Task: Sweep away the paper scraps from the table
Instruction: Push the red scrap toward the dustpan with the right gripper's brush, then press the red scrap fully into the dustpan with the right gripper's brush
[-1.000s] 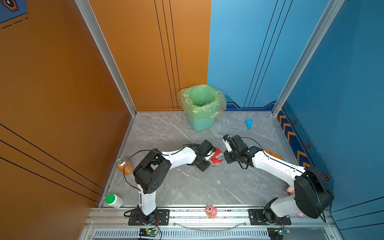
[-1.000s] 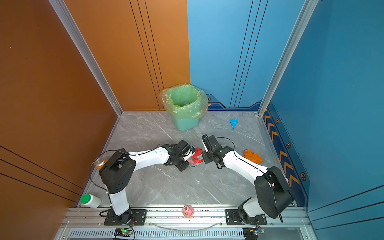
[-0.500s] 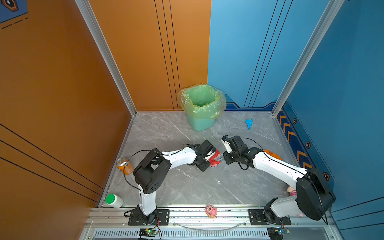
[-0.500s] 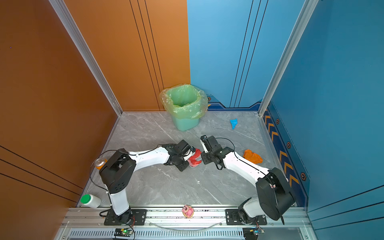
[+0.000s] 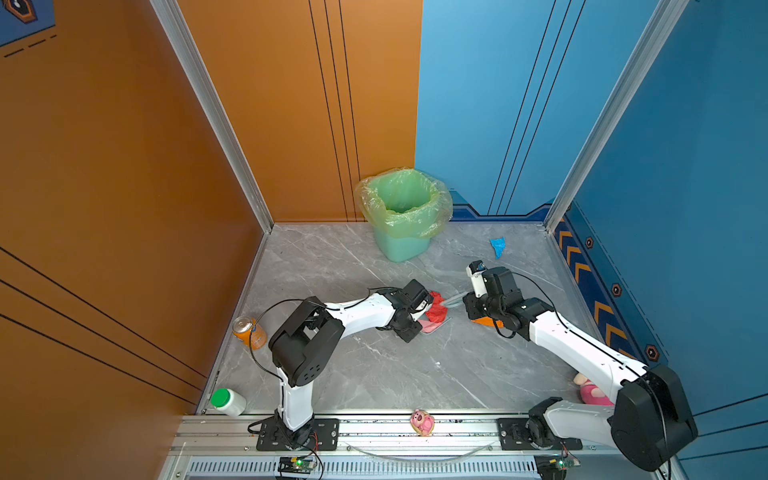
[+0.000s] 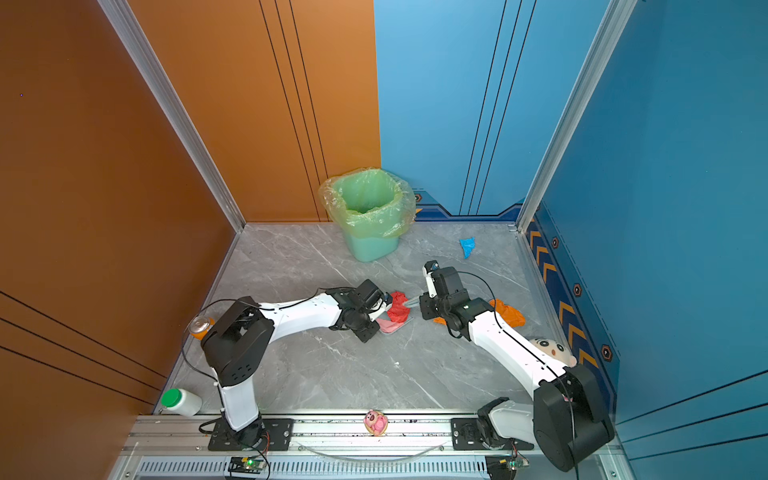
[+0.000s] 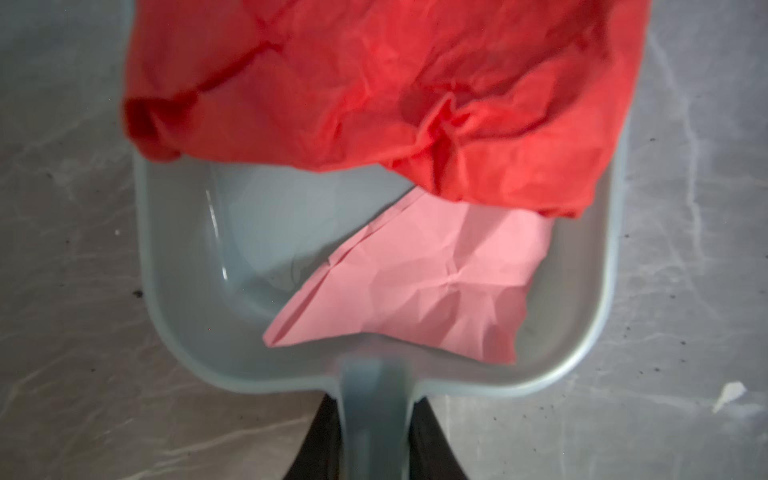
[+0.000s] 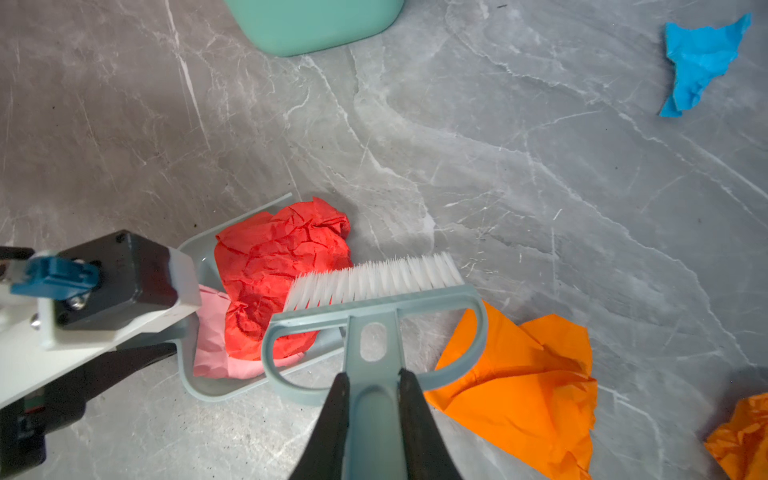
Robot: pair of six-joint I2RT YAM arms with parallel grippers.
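Marbled counter (image 8: pixel 540 187), left pincer (image 7: pixel 376 440) clenched on dustpan (image 7: pixel 174 249) handle, red scrap (image 8: pixel 282 266) and pink scrap (image 7: pixel 415 291) inside, right pincer (image 8: pixel 372 415) gripping brush (image 8: pixel 374 307), bristles seemingly touching red scrap

A crumpled red scrap (image 8: pixel 286 270) lies across the mouth of the pale dustpan (image 7: pixel 187 270), partly covering a flatter pink scrap (image 7: pixel 419 282) inside it, with the bristles of the brush (image 8: pixel 374 299) against its side. Just beside them on the grey, white-veined tabletop (image 5: pixel 374 374) lies a creased orange scrap (image 8: pixel 519 374), with another orange piece (image 8: pixel 744 436) near it. A blue scrap (image 8: pixel 702 58) lies well apart, towards the back wall.
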